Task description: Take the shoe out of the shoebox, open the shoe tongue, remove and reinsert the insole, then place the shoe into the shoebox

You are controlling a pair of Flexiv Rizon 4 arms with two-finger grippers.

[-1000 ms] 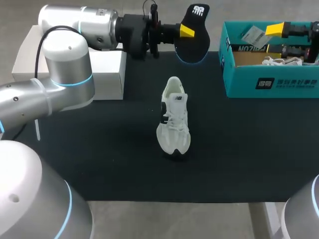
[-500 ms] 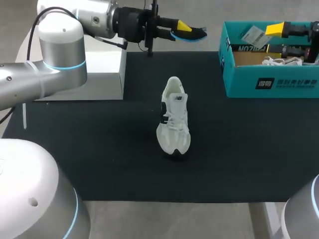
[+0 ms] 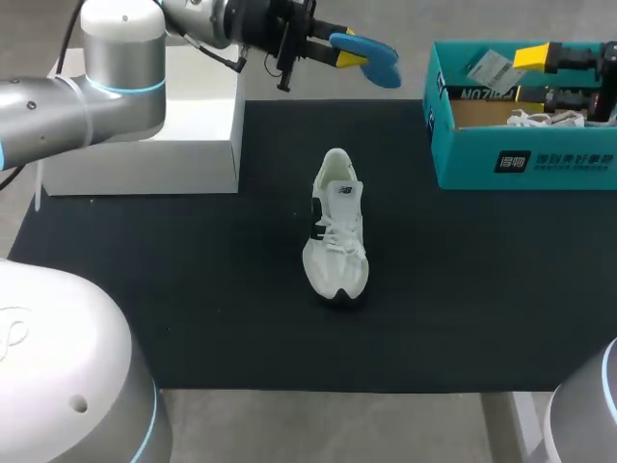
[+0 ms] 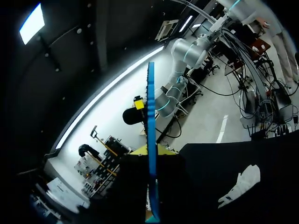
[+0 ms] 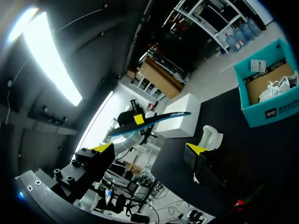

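head view: left gripper at top centre is clamped on the side edge of the blue insole; white shoe stands free mid-frame on the black mat, white box upper left, teal shoebox upper right with the right gripper over it. likely risk: the unheld shoe skids or tips when the insole is pushed in.
left wrist view: insole sits edge-on between the fingers; the pinch looks narrow, so it could swivel or slip.
right wrist view: tips wide apart, nothing between, shoe well ahead.
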